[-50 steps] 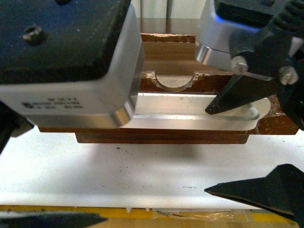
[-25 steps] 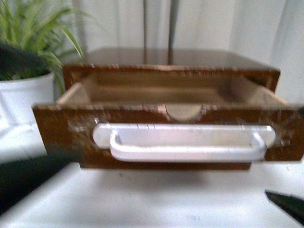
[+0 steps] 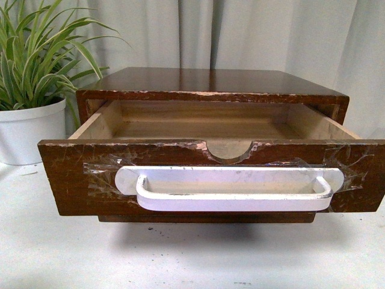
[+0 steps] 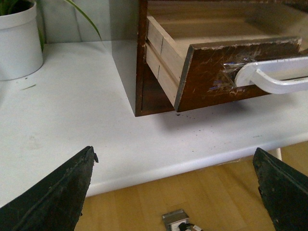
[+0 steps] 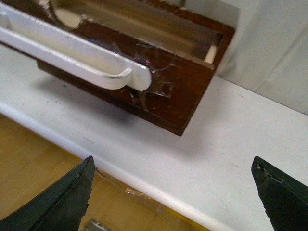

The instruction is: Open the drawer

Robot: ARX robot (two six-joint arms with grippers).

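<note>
Drawer: the dark brown drawer (image 3: 66,174) is pulled well out of its case, right in front of the robot; its pale wood inside shows from above.
Drawer front: scuffed and chipped along the top edge, with a half-round notch (image 3: 228,149) cut in the middle of that edge. The front hangs clear above the worktop, a shadow under it.
Handle: a long white bar handle (image 3: 231,195) runs across most of the front, just below the notch. It is held on by crinkled clear tape (image 3: 105,168) at both ends.
Case: a low dark brown box (image 3: 210,78) with a glossy top, sitting on the worktop and holding the drawer.
Worktop: white (image 3: 180,253), with a few dark specks under the drawer. The wrist views show its rounded front edge near the drawer front and a wooden floor (image 4: 202,187) below.
Plant: a green, long-leaved plant (image 3: 36,54) in a white pot (image 3: 30,129) stands on the worktop beside the case, on the robot's left.
Backdrop: a pale curtain (image 3: 271,36) hangs behind everything.
Left jaws: spread wide, holding nothing, back from the drawer over the worktop's edge, off the drawer's left corner.
Right jaws: also spread wide, holding nothing, apart from the drawer, off its right corner.
Front view: neither arm shows in it.
</note>
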